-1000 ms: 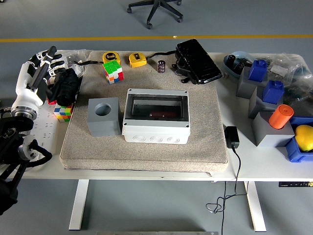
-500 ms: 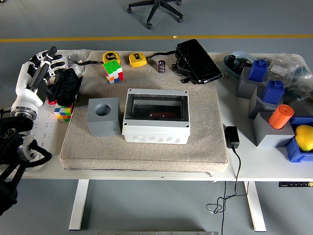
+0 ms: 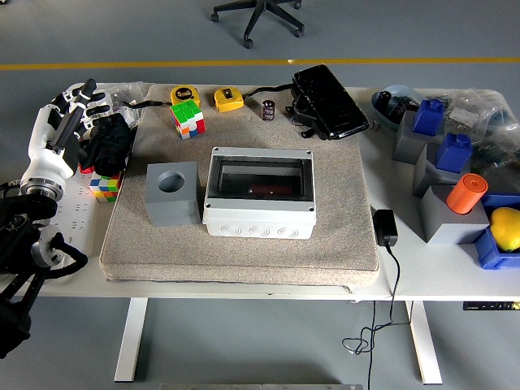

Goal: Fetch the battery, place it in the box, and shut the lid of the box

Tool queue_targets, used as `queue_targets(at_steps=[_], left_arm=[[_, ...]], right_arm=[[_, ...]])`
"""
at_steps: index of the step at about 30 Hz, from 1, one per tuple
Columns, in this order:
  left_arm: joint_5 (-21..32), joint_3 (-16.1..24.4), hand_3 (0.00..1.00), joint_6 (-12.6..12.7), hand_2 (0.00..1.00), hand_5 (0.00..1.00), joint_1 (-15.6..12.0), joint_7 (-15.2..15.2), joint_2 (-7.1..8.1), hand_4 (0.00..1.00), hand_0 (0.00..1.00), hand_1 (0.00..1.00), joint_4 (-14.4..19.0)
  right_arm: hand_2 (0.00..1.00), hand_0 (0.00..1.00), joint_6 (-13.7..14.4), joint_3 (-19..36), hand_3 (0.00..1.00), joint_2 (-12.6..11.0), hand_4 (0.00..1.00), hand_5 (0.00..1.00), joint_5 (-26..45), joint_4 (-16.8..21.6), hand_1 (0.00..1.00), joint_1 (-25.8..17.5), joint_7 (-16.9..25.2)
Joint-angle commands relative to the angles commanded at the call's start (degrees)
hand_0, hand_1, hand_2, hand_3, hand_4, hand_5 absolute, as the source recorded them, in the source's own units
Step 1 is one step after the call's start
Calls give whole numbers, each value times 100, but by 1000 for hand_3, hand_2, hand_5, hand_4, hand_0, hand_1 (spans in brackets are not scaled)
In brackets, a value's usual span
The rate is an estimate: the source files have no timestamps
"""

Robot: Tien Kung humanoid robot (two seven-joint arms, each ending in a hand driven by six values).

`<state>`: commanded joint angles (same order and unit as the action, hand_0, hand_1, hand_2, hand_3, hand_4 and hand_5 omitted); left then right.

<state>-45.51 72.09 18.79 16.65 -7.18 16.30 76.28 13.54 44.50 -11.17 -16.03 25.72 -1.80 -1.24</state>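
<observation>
A small dark cylindrical battery [image 3: 268, 110] stands upright on the far part of the beige mat [image 3: 244, 253], between a yellow tape measure and a black case. The white box [image 3: 258, 221] sits mid-mat; its clear lid lies flat over the top, and a dark reddish object shows through it. My left hand [image 3: 77, 101] hovers at the table's far left, well away from both, fingers spread and holding nothing. My right arm is out of view.
A grey block with a round hole [image 3: 172, 195] stands left of the box. Two colour cubes [image 3: 188, 119] [image 3: 104, 185], tape measures [image 3: 228, 99], a black pouch [image 3: 110, 145] and the black case [image 3: 328, 101] lie around. A power adapter [image 3: 384, 227] and an orange cylinder [image 3: 466, 193] on grey blocks crowd the right.
My left hand has shifted very slightly; nothing else has moved.
</observation>
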Motion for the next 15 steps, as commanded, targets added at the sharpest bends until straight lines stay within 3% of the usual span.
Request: queue_targets(at_steps=[15], left_arm=[[18, -1, 604, -4, 600, 538, 39, 19, -13, 974, 460, 548, -7]], right_arm=[[653, 607, 0, 48, 575, 5, 976, 533, -19, 3, 631, -13, -12]])
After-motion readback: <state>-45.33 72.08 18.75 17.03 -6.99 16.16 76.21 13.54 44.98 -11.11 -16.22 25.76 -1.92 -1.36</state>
